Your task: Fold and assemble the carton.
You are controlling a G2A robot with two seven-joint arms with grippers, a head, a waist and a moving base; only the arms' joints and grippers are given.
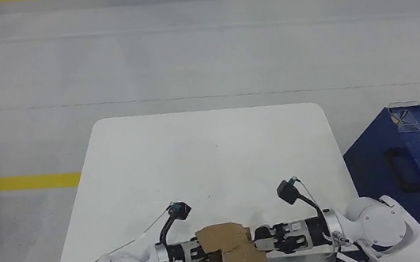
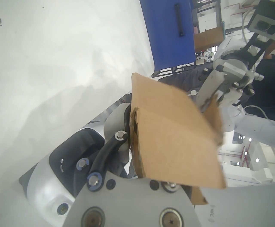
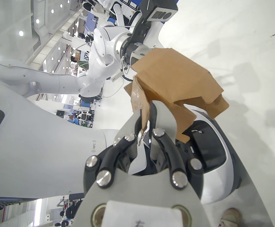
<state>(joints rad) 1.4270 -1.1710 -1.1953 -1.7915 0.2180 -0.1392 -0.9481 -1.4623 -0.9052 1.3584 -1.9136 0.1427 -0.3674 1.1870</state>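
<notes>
From the top view, the carton [image 1: 228,256] hangs in the air at the near edge of the desk [image 1: 197,156], between the 2 arms. The left gripper [image 1: 198,252] is at its left end and the right gripper [image 1: 257,244] at its right end. From up there it reads as a lumpy brown shape. I'd judge the job part-way done: the carton is opened out from flat but not yet squared or closed.

The left wrist view adds the carton's broad panel [image 2: 171,139], creased once and tilted, lying across the front of the left gripper. That gripper is clamped shut. Past the panel, the right gripper meets the carton's far corner, with a blue cabinet [image 2: 171,32] behind.

The right wrist view settles what the others leave vague. The right gripper is closed on 1 thin flap [image 3: 139,101]. The end facing it is open, with 2 notched flaps [image 3: 184,116] sticking out loose. Tucking those looks like the work left.
</notes>
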